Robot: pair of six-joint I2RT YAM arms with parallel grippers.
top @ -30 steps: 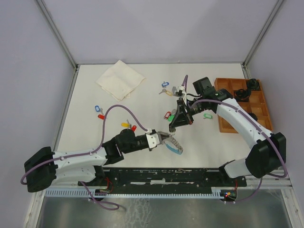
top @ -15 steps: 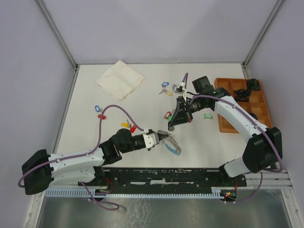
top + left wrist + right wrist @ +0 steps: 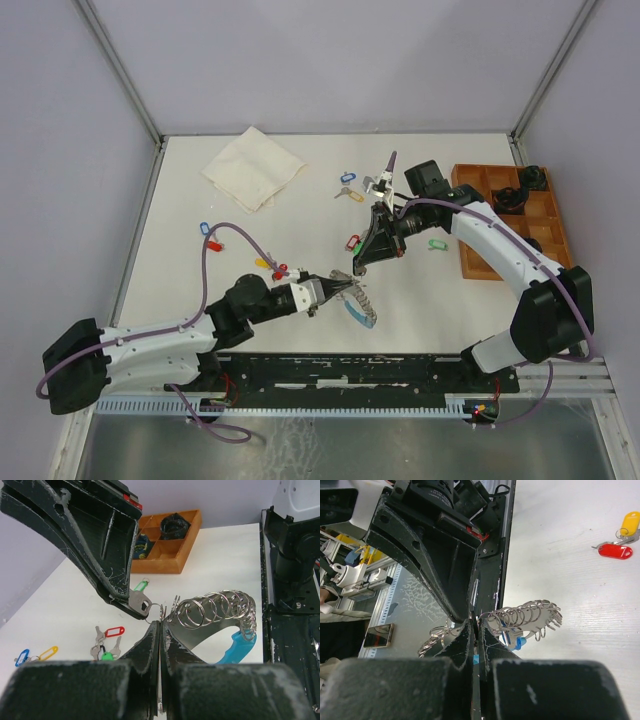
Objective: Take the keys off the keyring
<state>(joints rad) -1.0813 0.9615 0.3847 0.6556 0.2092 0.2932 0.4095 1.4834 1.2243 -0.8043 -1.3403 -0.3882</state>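
Left fingers [image 3: 159,632]: closed, pinching the keyring [image 3: 220,607] at its end.
Right fingers [image 3: 474,632]: closed on key [image 3: 140,602], just beyond left tips.

The left arm [image 3: 160,340] lies low, stretched rightward from its base at the near left; its wrist is about level and its claw [image 3: 345,288] points right, both fingers [image 3: 149,647] pressed together and pinched on the keyring [image 3: 235,647]. The right arm [image 3: 500,250] climbs away from its base at the near right and leans leftward, folding back at the wrist; its claw [image 3: 360,266] slants down toward the near left, fingers [image 3: 464,636] closed on a key [image 3: 140,601], its tip just beside the left claw's tip.
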